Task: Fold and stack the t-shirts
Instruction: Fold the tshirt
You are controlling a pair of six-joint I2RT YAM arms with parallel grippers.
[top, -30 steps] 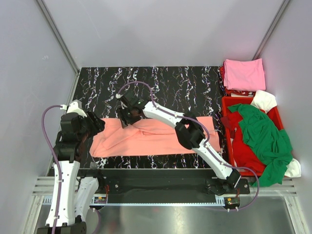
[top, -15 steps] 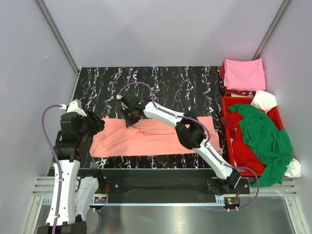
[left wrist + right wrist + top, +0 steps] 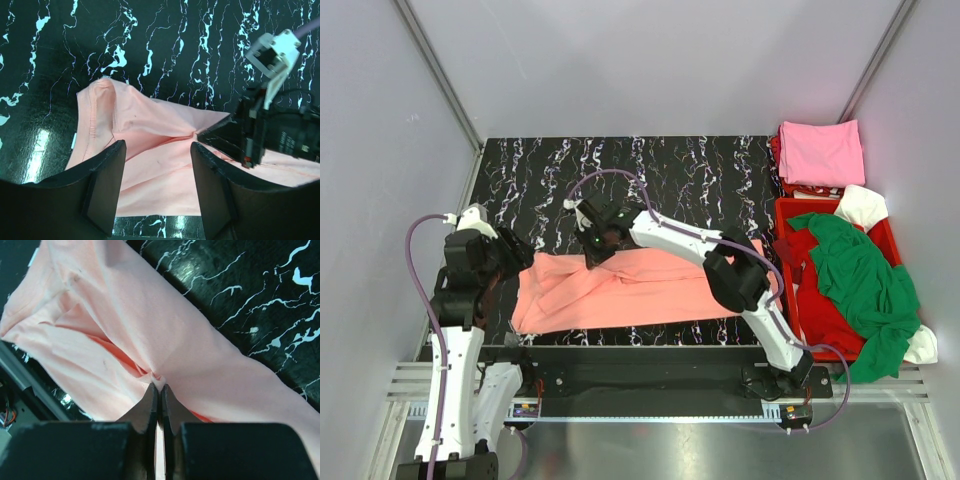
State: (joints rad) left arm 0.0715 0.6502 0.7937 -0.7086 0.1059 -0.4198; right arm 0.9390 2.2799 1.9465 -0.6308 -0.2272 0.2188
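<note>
Loosely rumpled salmon-orange t-shirt (image 3: 650, 290), one fold in the pinch of the right fingers (image 3: 148, 409), left fingers (image 3: 105, 186) spread.

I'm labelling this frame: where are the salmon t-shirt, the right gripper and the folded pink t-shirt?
salmon t-shirt (image 3: 645, 295): top view, middle of its cloth.
right gripper (image 3: 159, 386): right wrist view, between its pinching fingertips.
folded pink t-shirt (image 3: 820, 152): top view, its centre.

Salmon-orange t-shirt (image 3: 650, 292), black white-veined table (image 3: 670, 170), red crate (image 3: 792, 204), green t-shirt (image 3: 860, 275)
</note>
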